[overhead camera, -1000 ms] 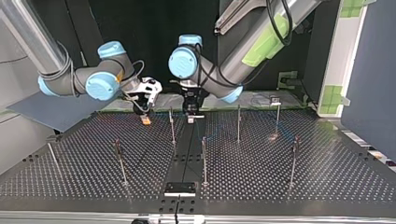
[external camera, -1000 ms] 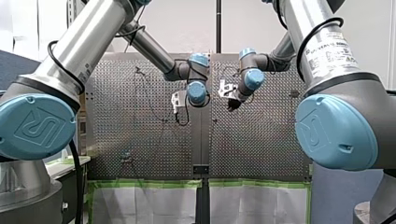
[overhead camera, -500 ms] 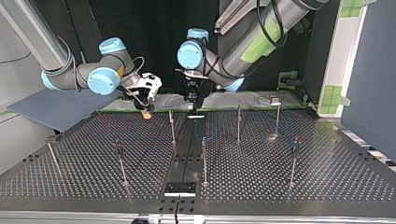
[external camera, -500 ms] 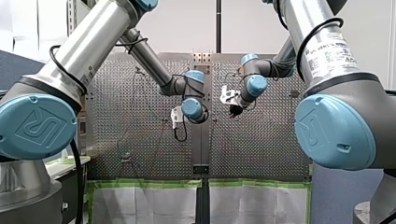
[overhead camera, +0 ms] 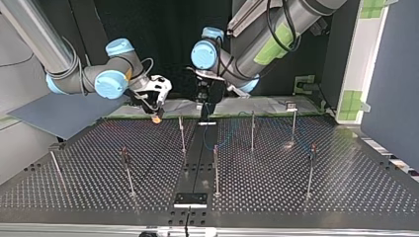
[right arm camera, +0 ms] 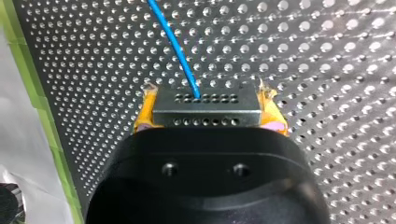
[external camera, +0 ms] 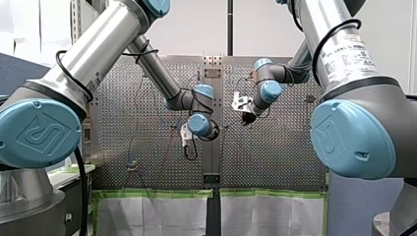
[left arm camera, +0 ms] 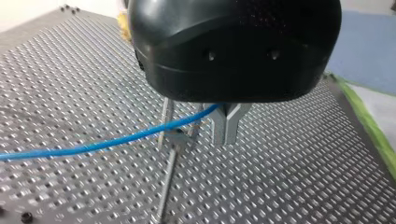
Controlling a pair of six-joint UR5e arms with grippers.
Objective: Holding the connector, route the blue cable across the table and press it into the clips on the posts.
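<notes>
My right gripper has its yellow pads shut on a flat metal connector. The blue cable leaves the connector and runs ahead over the perforated table. My left gripper has its metal fingers shut on the blue cable, which trails off to one side. A thin post with a clip stands just beside these fingers, and the cable passes right at the clip. In the top view both grippers hover near the table's far edge, my right gripper left of my left gripper.
Several thin posts stand on the perforated table, among them one between the grippers, one to its right and one nearer. A black bracket sits at the near edge. Green tape lines the table's border.
In the front view my left arm's wrist has swung downward with the cable. In the top view both grippers have moved a little toward the table's far edge.
</notes>
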